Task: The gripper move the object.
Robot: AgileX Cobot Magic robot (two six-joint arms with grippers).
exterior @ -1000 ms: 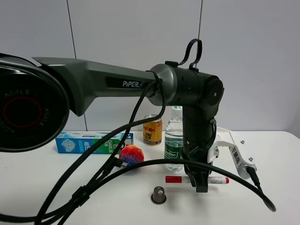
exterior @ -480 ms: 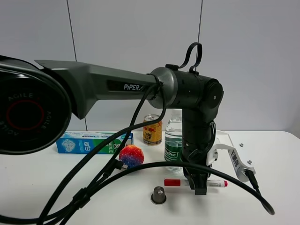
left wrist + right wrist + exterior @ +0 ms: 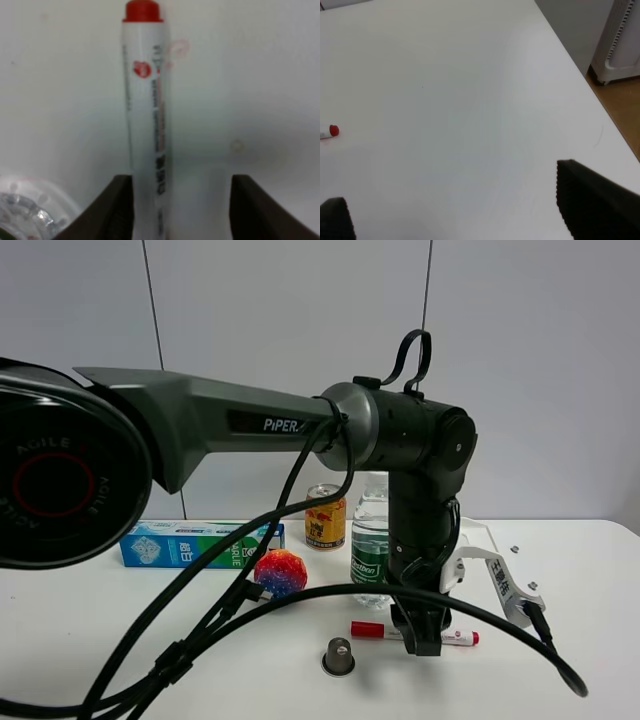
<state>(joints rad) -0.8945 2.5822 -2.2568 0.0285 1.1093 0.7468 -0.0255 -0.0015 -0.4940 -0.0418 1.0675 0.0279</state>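
Note:
The white marker pen (image 3: 455,637) with a red cap lies flat on the white table, in front of the water bottle (image 3: 370,555). My left gripper (image 3: 425,644) points straight down over the pen's middle and hides part of the barrel. In the left wrist view the gripper (image 3: 181,179) is open; the pen (image 3: 146,110) lies in the gap, against one finger (image 3: 120,207) and apart from the other. My right gripper (image 3: 450,182) is open and empty above bare table; the pen's red tip (image 3: 332,131) shows at the view's edge.
A blue-green toothpaste box (image 3: 200,543), a multicoloured ball (image 3: 281,571), a yellow can (image 3: 325,517) and a small dark capsule (image 3: 338,654) stand on the table. Black cables (image 3: 200,630) hang across the front. The table's edge (image 3: 600,125) borders wooden floor.
My left gripper has come down lower around the pen. The pen has shifted slightly toward the front and left of the table.

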